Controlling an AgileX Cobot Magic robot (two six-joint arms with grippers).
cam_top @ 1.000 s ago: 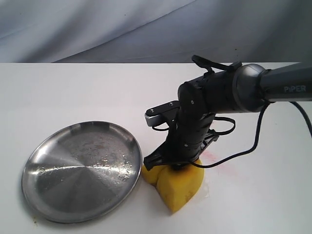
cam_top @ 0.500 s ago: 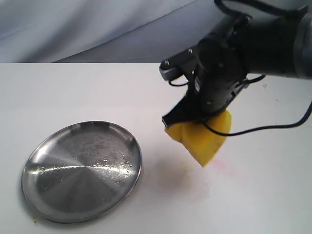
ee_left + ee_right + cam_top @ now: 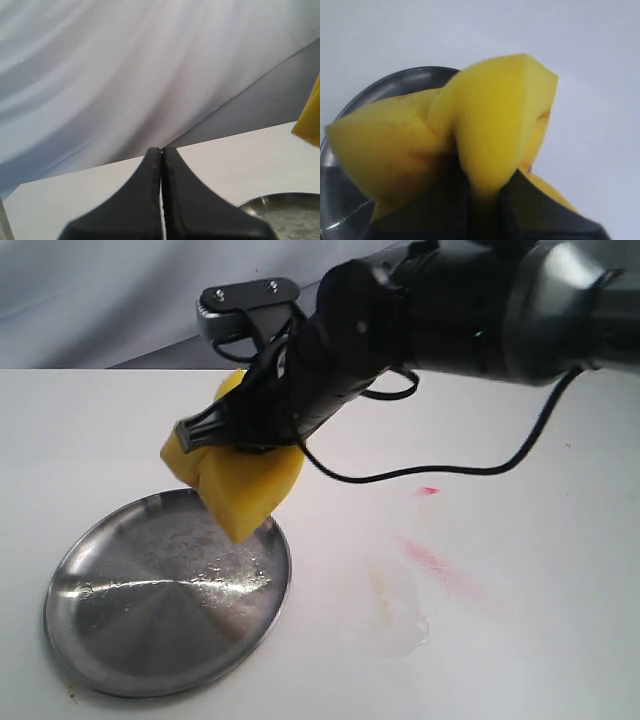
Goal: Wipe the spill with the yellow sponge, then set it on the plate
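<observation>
Exterior view: sponge (image 3: 247,492) in end effector (image 3: 240,438)

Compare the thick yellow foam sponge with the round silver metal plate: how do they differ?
The thick yellow foam sponge is matte and soft; the round silver metal plate is shiny and scuffed. The sponge hangs in the air, pinched into a fold by the right gripper; the plate lies flat on the white table. The plate is clearly wider than the sponge. Both are in the left half of the exterior view.
</observation>
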